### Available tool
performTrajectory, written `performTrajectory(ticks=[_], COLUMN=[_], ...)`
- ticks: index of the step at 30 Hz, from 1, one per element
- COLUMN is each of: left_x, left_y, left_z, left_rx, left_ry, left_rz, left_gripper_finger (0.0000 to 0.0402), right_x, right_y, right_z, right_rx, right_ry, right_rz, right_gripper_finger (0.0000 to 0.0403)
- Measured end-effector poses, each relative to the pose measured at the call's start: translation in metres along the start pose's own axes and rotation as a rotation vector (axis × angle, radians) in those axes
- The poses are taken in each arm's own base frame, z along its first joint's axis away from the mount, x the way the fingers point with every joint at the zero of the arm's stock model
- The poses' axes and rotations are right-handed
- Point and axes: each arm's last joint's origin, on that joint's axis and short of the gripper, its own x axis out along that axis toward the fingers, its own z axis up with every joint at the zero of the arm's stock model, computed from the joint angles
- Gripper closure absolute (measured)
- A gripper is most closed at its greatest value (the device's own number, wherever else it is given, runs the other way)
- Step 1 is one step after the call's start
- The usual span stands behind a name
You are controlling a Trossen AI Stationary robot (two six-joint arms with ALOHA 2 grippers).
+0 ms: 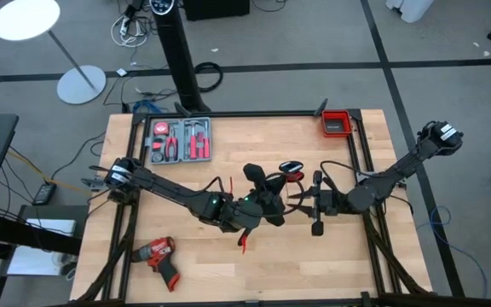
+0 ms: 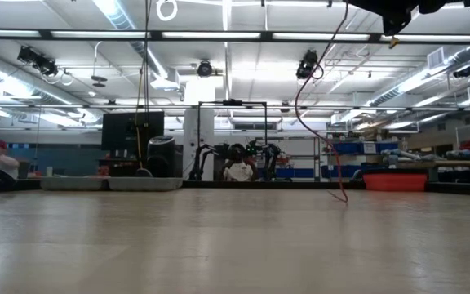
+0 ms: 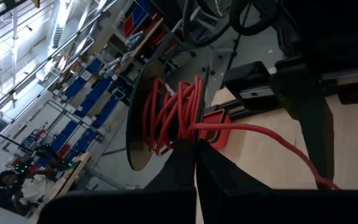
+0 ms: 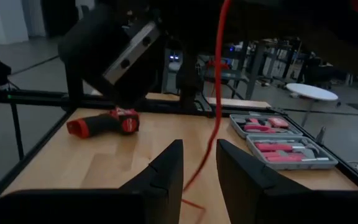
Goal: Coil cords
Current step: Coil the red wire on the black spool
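The red cord [image 3: 176, 115] is wound in a small coil of several loops on a spool, held high above the middle of the table by my left gripper [image 3: 194, 167], which is shut on the spool's rim. From the coil one strand [image 2: 304, 106] hangs down, and its end lies on the tabletop [image 2: 343, 196]. My right gripper [image 4: 199, 158] stands open close beside the left one [image 1: 273, 207], pointing level. The hanging strand [image 4: 215, 93] runs down through the gap between its fingers. I cannot tell whether it touches them. A dark round disc [image 3: 143, 134] shows behind the coil. My left gripper pinches the spool's thin rim at one side [image 3: 188, 138] between its two shut fingers. The fingers come at it about level. The coil is lifted clear of the table. One strand [image 3: 278, 140] leaves it and hangs slack to the tabletop.
A red drill [image 1: 158, 256] lies near the front left. An open tool case sits at the far left, and a red bin [image 1: 336, 124] at the far right corner. Black frame rails [image 1: 366, 170] border the table. Bare wood lies along the front.
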Motion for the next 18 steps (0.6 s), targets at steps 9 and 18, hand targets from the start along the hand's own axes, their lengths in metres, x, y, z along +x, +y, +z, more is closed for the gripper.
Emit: performTrajectory(ticks=[9, 18], left_x=[-0.0009, -0.0019], left_y=[0.0018, 0.0034], left_z=[0.0029, 0.0062], left_rx=[-0.008, -0.045], left_ry=[-0.015, -0.034], left_rz=[0.011, 0.023], left_gripper_finger=[0.0401, 0.0401], right_x=[0.0026, 0.003], right_y=[-0.0023, -0.0024], right_z=[-0.0009, -0.0034], right_rx=[0.006, -0.018], right_ry=[0.006, 0.027], right_rz=[0.026, 0.038], right_gripper_finger=[0.031, 0.0378])
